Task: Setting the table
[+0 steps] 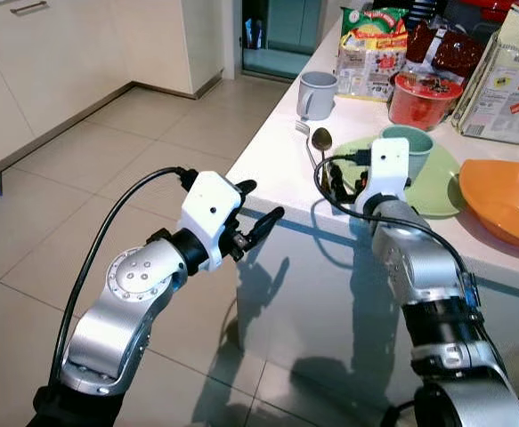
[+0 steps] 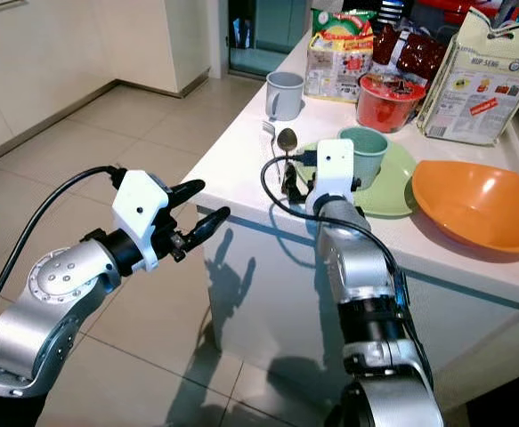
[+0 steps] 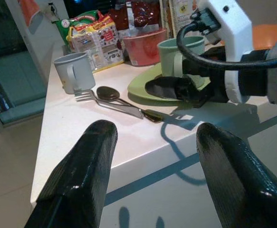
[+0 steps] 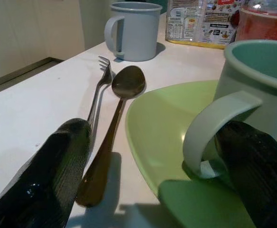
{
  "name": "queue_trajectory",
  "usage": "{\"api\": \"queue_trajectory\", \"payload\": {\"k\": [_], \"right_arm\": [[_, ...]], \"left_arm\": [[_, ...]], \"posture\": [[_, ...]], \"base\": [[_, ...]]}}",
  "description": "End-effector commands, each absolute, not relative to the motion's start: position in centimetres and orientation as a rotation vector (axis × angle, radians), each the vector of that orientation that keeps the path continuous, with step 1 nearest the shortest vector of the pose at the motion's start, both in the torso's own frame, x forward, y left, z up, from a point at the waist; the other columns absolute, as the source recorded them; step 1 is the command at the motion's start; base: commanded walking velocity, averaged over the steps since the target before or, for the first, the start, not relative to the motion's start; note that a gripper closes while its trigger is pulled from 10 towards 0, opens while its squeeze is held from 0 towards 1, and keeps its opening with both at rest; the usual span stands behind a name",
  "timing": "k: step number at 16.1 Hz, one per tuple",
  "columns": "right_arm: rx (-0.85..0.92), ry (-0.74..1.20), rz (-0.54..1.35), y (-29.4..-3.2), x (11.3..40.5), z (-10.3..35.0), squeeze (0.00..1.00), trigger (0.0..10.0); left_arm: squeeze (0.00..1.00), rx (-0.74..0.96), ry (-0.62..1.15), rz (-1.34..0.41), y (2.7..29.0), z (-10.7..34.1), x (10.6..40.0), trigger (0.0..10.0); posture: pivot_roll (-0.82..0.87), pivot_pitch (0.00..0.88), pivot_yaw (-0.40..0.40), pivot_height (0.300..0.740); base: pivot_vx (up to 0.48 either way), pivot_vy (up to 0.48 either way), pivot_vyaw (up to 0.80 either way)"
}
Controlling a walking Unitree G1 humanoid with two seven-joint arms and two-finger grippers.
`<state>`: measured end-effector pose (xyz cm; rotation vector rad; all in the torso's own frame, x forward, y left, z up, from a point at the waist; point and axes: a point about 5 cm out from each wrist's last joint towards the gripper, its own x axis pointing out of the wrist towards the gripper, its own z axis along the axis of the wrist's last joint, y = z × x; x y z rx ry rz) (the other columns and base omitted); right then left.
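The right end effector (image 4: pixel 148 175) hovers wide open, holding nothing: spoon (image 4: pixel 110 134) and fork (image 4: pixel 99 92) lie between its 2 fingers, green mug (image 4: pixel 252 109) on the plate (image 4: pixel 162 128) beside one. The left end effector (image 1: pixel 257 213) hangs open off the surface (image 1: pixel 272 160).

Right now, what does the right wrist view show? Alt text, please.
Two open black fingers, one of them at a green mug's handle on a green plate. A spoon and fork lie beside the plate, a grey mug beyond.
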<state>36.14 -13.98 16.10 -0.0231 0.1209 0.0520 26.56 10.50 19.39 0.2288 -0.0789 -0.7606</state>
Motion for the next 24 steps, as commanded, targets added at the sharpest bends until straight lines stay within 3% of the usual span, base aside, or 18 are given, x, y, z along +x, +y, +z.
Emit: {"api": "queue_trajectory", "payload": {"k": [1, 3, 4, 5, 6, 7, 24], "right_arm": [[-0.01, 0.105, 0.042, -14.31, 36.48, 16.49, 0.0, 10.0], [-0.005, 0.1, 0.043, -14.38, 36.85, 16.45, 0.0, 10.0], [0.002, 0.091, 0.047, -14.38, 37.03, 16.51, 0.0, 5.6], [0.004, 0.088, 0.048, -14.39, 37.1, 16.52, 0.0, 5.6], [0.005, 0.086, 0.048, -14.43, 37.13, 16.54, 0.0, 0.8], [0.008, 0.083, 0.047, -14.52, 37.18, 16.57, 0.0, 0.0], [0.025, 0.067, 0.023, -14.97, 37.45, 16.36, 0.0, 0.0]], "left_arm": [[0.0, 0.238, -0.098, -0.789, 10.12, 19.93, 26.43, 10.0], [0.0, 0.241, -0.098, -0.789, 10.2, 19.95, 26.49, 10.0], [0.0, 0.243, -0.098, -0.788, 10.26, 19.97, 26.52, 10.0], [0.0, 0.244, -0.099, -0.788, 10.27, 19.98, 26.52, 10.0], [0.0, 0.244, -0.099, -0.789, 10.27, 19.99, 26.53, 10.0], [0.0, 0.243, -0.1, -0.793, 10.24, 20.01, 26.5, 10.0], [0.0, 0.221, -0.101, -0.84, 10.02, 20.13, 26.26, 10.0]], "posture": [[0.07, 0.0, 0.0, 0.74], [0.07, 0.0, 0.001, 0.74], [0.07, 0.0, 0.002, 0.74], [0.07, 0.0, 0.002, 0.74], [0.07, 0.0, 0.003, 0.74], [0.07, 0.0, 0.003, 0.74], [0.07, 0.0, 0.009, 0.74]], "base": [[0.0, 0.0, 0.0], [0.0, 0.0, 0.0], [0.0, 0.0, 0.0], [0.0, 0.0, 0.0], [0.0, 0.0, 0.0], [0.0, 0.0, 0.0], [0.0, 0.0, 0.0]]}}
